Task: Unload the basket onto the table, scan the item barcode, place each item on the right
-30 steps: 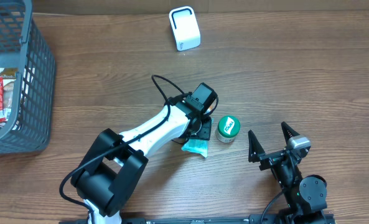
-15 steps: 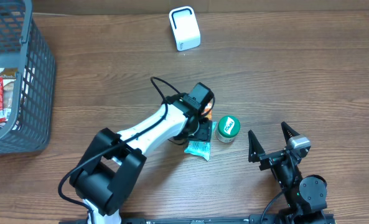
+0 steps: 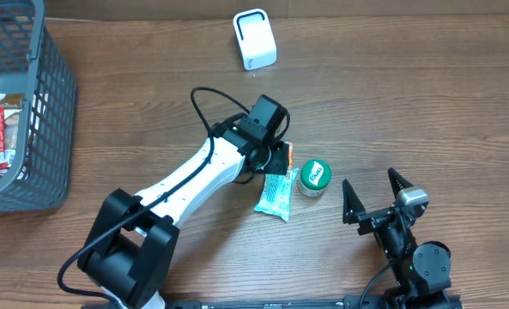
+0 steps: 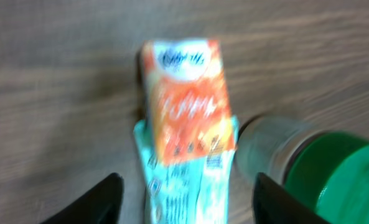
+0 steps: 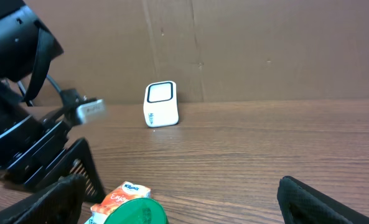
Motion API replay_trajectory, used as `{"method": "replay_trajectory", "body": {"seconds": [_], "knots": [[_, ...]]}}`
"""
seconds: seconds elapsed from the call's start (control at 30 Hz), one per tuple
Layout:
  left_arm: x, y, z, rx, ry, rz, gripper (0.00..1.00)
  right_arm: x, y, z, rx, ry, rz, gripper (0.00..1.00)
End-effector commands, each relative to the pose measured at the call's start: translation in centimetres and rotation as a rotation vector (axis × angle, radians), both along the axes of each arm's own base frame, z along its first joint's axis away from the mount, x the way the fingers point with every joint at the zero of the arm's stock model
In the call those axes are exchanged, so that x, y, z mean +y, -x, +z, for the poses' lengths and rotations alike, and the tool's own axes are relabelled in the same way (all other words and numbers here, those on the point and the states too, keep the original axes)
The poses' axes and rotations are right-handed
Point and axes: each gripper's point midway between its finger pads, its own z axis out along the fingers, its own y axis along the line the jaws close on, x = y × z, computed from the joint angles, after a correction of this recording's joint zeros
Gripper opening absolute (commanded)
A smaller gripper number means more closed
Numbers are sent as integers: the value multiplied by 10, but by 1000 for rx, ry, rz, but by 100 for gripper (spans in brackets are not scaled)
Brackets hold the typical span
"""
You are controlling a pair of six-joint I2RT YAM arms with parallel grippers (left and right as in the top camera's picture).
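1. The left gripper [image 4: 189, 196] hangs over an orange-and-teal snack packet [image 3: 273, 190]. Its jaws are apart, with one finger on each side of the packet and a gap showing on both sides; nothing is held.
2. The packet lies flat on the wooden table [image 3: 426, 94], just beside a green-lidded jar [image 3: 314, 176]. The wrist view is blurred and no barcode can be made out on the upper face.
3. The right gripper [image 3: 367, 178] sits near the table's front edge with its jaws spread wide and empty, apart from both items.
4. The white barcode scanner [image 3: 254, 39] stands well apart, at the far side of the table. A grey basket [image 3: 58, 103] of other goods stands at the left.
5. Risk: the jar is so near that the finger on that side may strike it and tip or roll it.
6. Risk: a flat, slippery packet may slide out as the jaws shut.
7. Risk: if the code faces down, the scanner would likely not read it.
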Motion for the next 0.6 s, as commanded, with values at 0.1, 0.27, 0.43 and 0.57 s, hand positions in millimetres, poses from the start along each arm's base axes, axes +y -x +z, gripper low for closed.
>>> {"method": "replay_trajectory", "body": {"seconds": [0.1, 0.27, 0.43, 0.57], "knots": [[0, -26, 15, -144, -35, 21, 45, -2, -1, -4, 6, 5, -12, 100], [-13, -29, 15, -188, -32, 5, 45, -2, -1, -4, 6, 5, -12, 100], [-19, -28, 11, -213, -55, -4, 45, -2, -1, -4, 6, 5, -12, 100], [-19, -28, 1, -205, -77, -5, 45, -2, -1, -4, 6, 5, -12, 100]]}}
